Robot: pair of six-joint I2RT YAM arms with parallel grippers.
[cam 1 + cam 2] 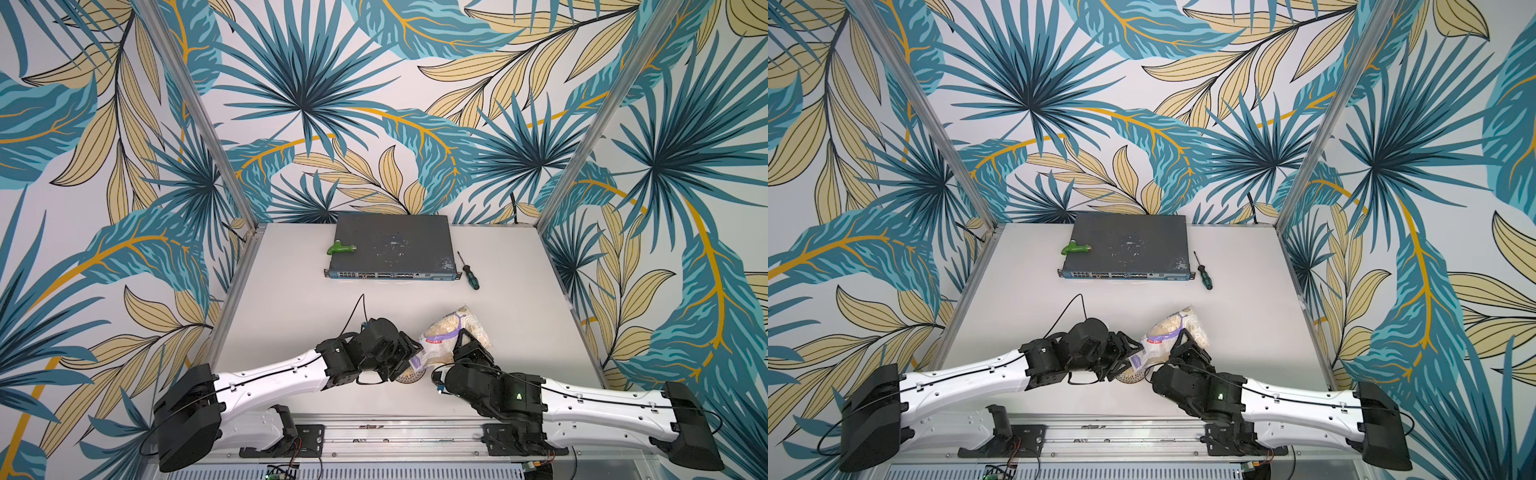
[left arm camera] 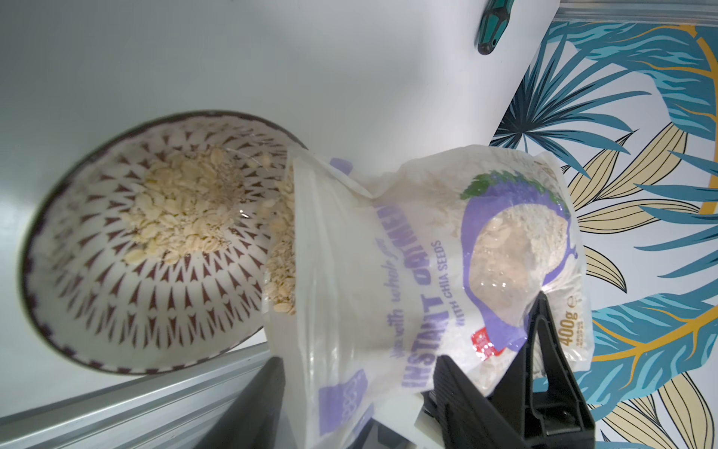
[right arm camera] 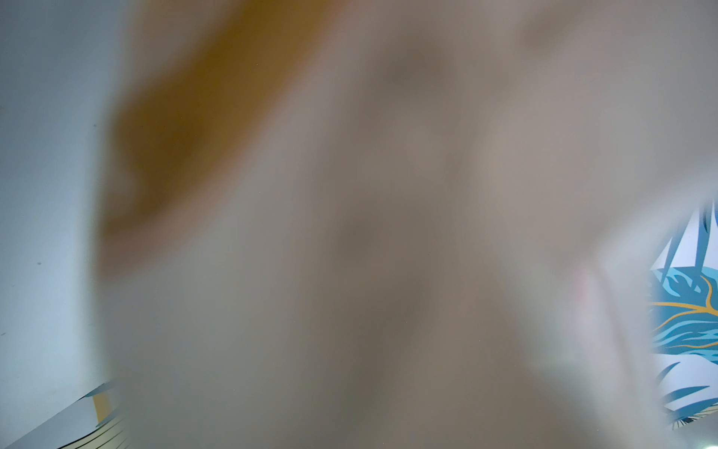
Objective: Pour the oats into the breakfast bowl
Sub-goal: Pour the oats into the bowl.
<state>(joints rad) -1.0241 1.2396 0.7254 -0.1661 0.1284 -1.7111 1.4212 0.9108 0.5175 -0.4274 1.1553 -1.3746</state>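
Tips oats (image 2: 408, 272) into bowl (image 2: 116, 303) by table (image 1: 291, 299) front edge, right end effector (image 2: 493, 338) clamped on, left end effector (image 1: 409, 355) hold unclear; risks spilling past rim through floppy mouth.

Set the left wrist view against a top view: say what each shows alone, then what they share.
Only the left wrist view: the inside of the breakfast bowl, with oats heaped in it and flakes at the pouch mouth over its rim. Only a top view: the network switch and the green tool on it. Both: the pouch, the screwdriver, and the bowl, though from above only its edge shows.
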